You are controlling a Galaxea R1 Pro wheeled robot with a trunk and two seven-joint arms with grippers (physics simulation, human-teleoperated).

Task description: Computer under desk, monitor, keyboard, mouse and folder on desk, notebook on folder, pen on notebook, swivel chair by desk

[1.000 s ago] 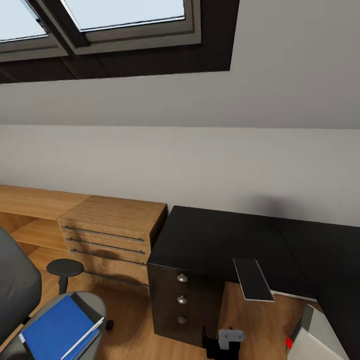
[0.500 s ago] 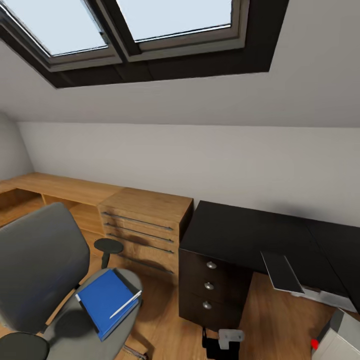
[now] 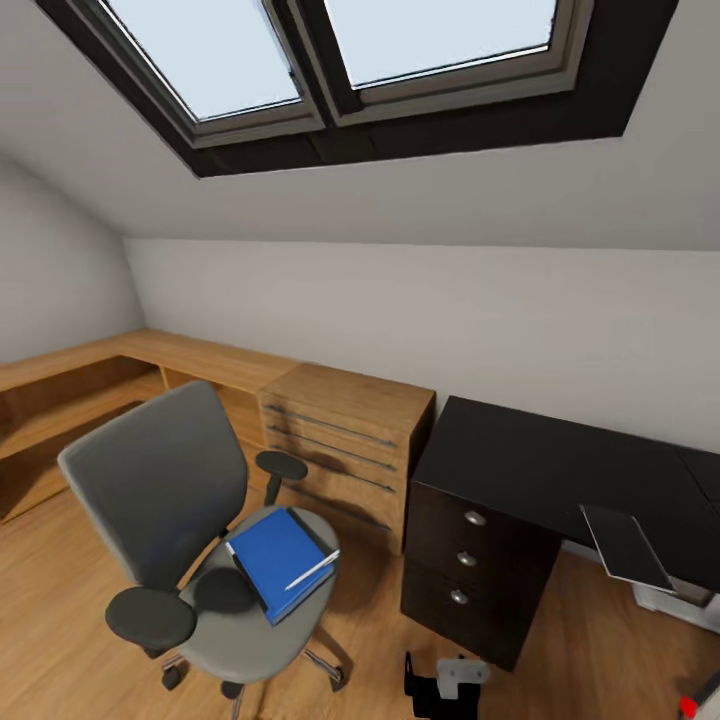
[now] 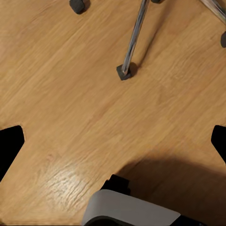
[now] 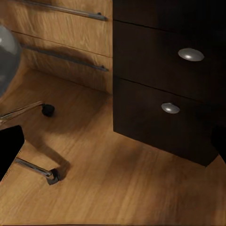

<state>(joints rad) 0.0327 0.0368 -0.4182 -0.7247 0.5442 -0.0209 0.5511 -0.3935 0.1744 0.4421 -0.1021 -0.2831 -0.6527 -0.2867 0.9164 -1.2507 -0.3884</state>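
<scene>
- Broadly, one bench [image 3: 545, 470] stands against the far wall: black top and a black unit of three drawers. It looks heavy and rigid, and nothing needs to move it.
- One swivel chair [image 3: 160, 490] stands on the wood floor [image 3: 60, 620], well apart from the bench. It should roll easily on its castors. The tall back is the best place to push.
- One flat dark slab, possibly the keyboard [image 3: 625, 545], overhangs the bench edge. I cannot tell it for sure.
- One blue folder [image 3: 270, 560] lies flat on the chair seat. It is probably light and stiff, but smooth. An edge pinch near the seat's rim seems safest.
- One white pen [image 3: 310, 571] rests on the folder, near its edge. It is thin, light and likely to roll, so take it off before lifting the folder.
- The left tool [image 4: 113, 146] points at bare floor by a chair leg. Its fingers are spread wide, with nothing between them.
- The right tool [image 5: 115, 141] faces the drawers, also spread wide and carrying nothing.
</scene>
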